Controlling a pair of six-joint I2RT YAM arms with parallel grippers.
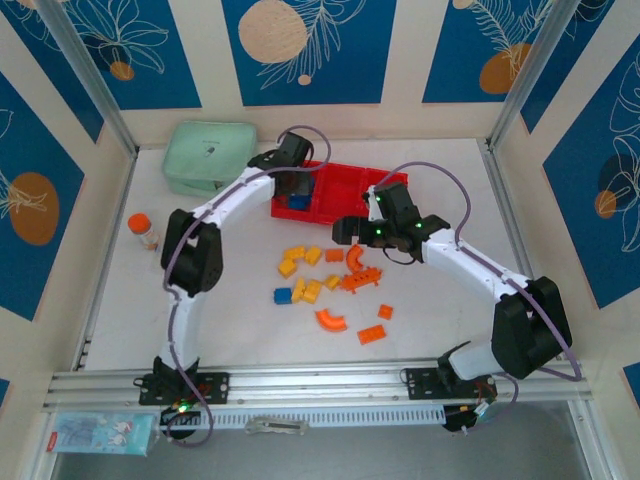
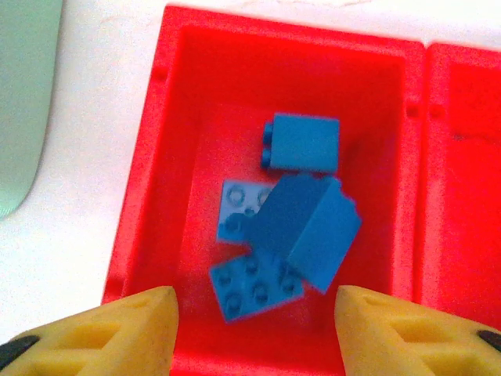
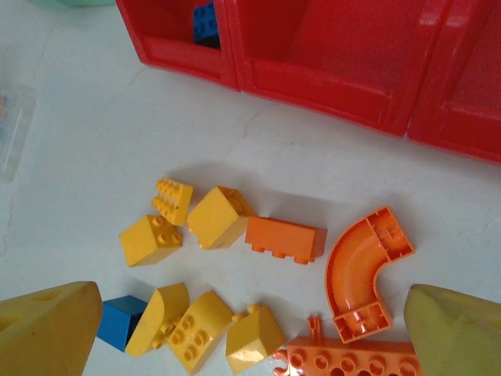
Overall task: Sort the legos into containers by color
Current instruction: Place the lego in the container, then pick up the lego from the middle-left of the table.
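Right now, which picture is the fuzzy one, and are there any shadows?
Left wrist view: the blue plastic bricks in the red plastic tray compartment look soft and blurry. Right wrist view: sharper, the orange rectangular plastic brick casts a faint shadow on the white table. Top external view: even light.

You're looking at a mint-green soft case point(image 1: 210, 157) sitting far-left on the white table point(image 1: 250, 330), an orange-capped bottle point(image 1: 144, 231) standing nearer you, and maybe a tissue pack point(image 1: 100, 434) lying below the rail.

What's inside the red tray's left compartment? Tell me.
Blue legos, at least four, piled in the left compartment. The tilted top one covers parts of two beneath; whatever lies under the pile is hidden.
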